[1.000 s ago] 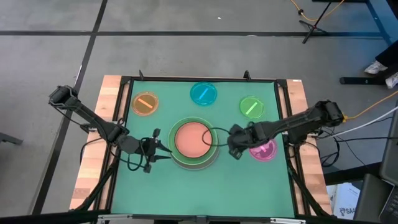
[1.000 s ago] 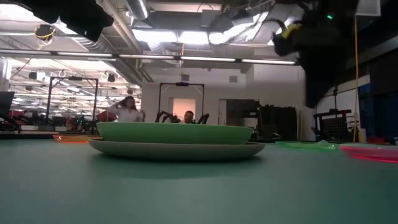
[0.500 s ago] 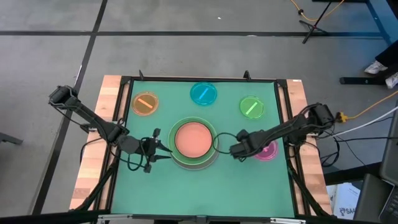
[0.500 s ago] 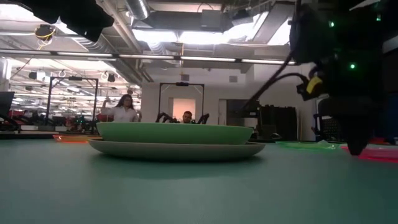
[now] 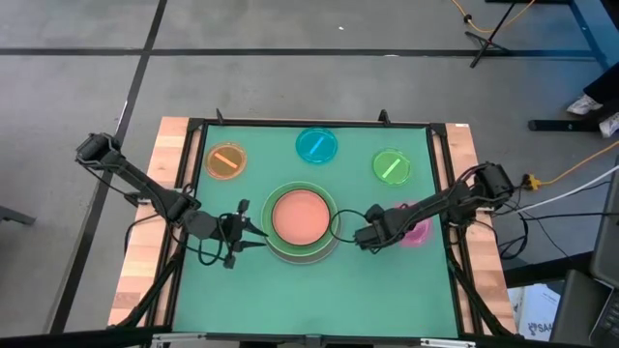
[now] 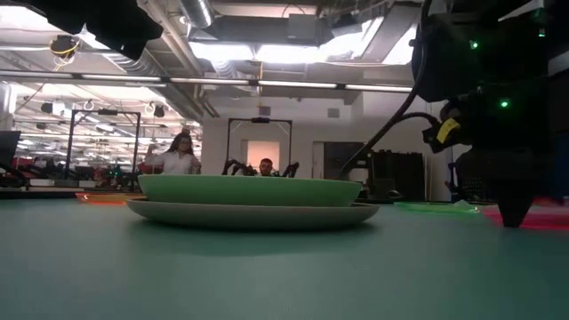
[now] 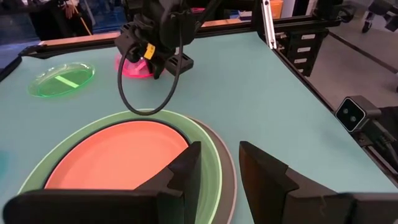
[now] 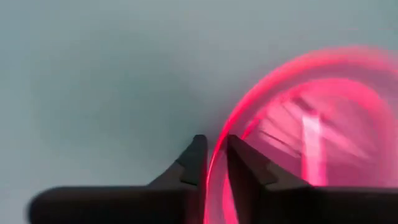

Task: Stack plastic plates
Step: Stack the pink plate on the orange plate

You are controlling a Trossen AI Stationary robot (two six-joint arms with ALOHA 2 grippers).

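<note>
Rim of pink plate (image 8: pixel 292 118) pinched between right gripper (image 8: pixel 212 163) fingers.

We see two dark, slim jointed arms, each trailing looped black cable, with blocky black wedge-shaped fingers (image 7: pixel 186 180) on the left gripper (image 7: pixel 219 177), and a yellow tag plus green indicator lights on the right gripper (image 6: pixel 511 213) housing.

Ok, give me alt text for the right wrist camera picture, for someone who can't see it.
The right tool has its two dark fingers closed on the rim of the small pink plate, one finger on each side of the edge. The plate lies on the green table.
</note>
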